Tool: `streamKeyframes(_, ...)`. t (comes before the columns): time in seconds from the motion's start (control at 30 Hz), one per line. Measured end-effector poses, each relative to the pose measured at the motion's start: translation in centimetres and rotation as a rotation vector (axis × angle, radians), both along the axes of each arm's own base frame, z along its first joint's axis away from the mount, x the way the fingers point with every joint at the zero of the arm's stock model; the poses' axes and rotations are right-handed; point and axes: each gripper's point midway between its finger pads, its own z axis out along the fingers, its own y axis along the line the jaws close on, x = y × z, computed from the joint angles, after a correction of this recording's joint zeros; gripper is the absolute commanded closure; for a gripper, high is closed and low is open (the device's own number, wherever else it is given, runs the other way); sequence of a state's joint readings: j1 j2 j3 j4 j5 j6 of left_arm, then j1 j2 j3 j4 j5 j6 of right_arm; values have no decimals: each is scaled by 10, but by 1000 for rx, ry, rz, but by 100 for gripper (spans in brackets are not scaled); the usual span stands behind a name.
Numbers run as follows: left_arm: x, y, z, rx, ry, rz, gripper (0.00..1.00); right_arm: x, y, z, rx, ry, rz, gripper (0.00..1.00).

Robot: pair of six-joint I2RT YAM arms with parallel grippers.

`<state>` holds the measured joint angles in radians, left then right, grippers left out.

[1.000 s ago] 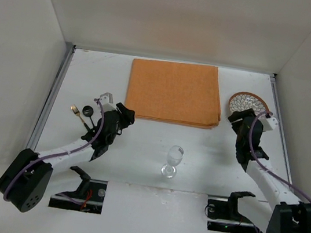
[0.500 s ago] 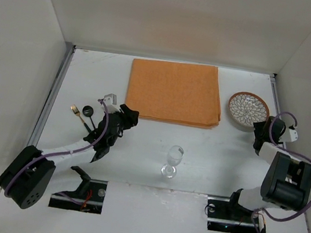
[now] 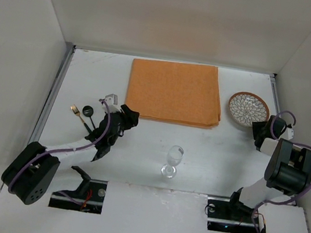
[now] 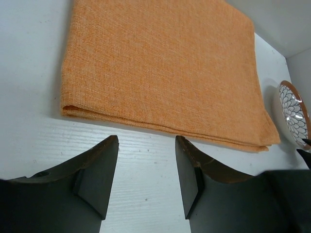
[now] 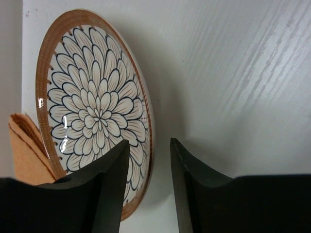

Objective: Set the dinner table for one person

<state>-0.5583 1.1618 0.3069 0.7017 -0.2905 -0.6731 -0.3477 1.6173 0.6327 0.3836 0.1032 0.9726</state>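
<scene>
The dinner table (image 3: 208,154) is a plain white surface. A folded orange cloth (image 3: 175,91) lies at its far middle. A floral plate with a brown rim (image 3: 248,111) sits to the cloth's right. My left gripper (image 3: 128,115) is open and empty, low over the table just short of the cloth's near edge (image 4: 160,63). My right gripper (image 3: 258,129) is open at the plate's near right edge. In the right wrist view the plate's rim (image 5: 146,145) lies between the jaws (image 5: 148,145), with one finger over the plate (image 5: 95,111).
An empty wine glass (image 3: 173,161) stands upright near the table's middle front. A gold fork (image 3: 77,113) and a black-headed utensil (image 3: 88,110) lie at the left. White walls close in three sides. The plate's edge shows in the left wrist view (image 4: 294,114).
My right arm has folded back and its gripper has moved from the plate's near left to its near right edge. My left gripper has edged slightly toward the cloth.
</scene>
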Motion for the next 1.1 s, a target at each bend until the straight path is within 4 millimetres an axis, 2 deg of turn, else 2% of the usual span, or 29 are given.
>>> streamKeyframes(0.07,1,1,-1,-1,2,3,52,2,2,0,15,-10,5,61)
streamKeyframes(0.13,2,2,-2,-2,5,8,52,4,4,0,31,-16,8,61)
streamKeyframes(0.2,2,4,-2,-5,3,12,52,9,6,0,54,-24,14,56)
streamKeyframes(0.27,3,8,-1,-7,1,23,52,13,9,0,79,-35,21,58)
streamKeyframes(0.37,3,22,2,-20,-13,56,52,17,13,-4,117,-37,28,68)
streamKeyframes(0.5,3,35,12,-41,-45,93,52,17,15,-13,161,-24,27,91)
streamKeyframes(0.57,4,39,14,-49,-52,106,52,19,14,-10,185,-40,22,99)
streamKeyframes(0.7,5,43,17,-57,-59,118,52,16,13,-10,225,-59,19,100)
streamKeyframes(0.83,5,42,17,-58,-56,117,52,-6,12,-6,248,-83,-18,100)
streamKeyframes(0.9,5,42,16,-58,-53,117,52,-14,11,5,242,-103,-28,100)
streamKeyframes(1.0,4,42,15,-62,-51,119,52,-9,14,37,210,-181,-2,99)
streamKeyframes(1.1,4,42,14,-65,-47,119,52,11,41,73,171,-259,91,100)
